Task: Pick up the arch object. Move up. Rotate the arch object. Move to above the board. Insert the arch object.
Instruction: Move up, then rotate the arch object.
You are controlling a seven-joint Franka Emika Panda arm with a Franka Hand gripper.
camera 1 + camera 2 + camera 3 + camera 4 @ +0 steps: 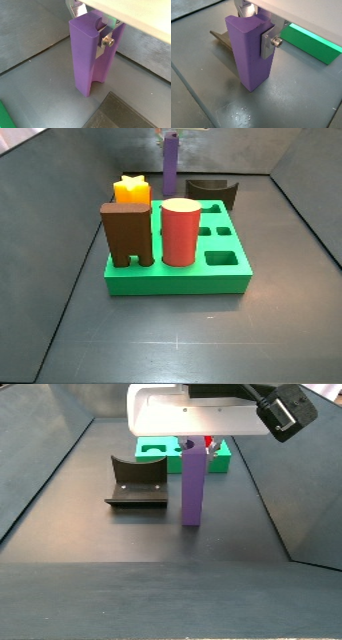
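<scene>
One gripper (pixel 264 27), jaws clamped on upright arch object (pixel 250 52), behind board (pixel 178 263)

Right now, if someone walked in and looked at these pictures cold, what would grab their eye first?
Probably the tall purple arch, standing upright on the grey floor with the gripper at its top, a silver finger flat against its side. Next, the bright green board in a side view, carrying a brown block, a red cylinder and a yellow star piece. A low dark-brown curved piece sits beside the arch.
</scene>
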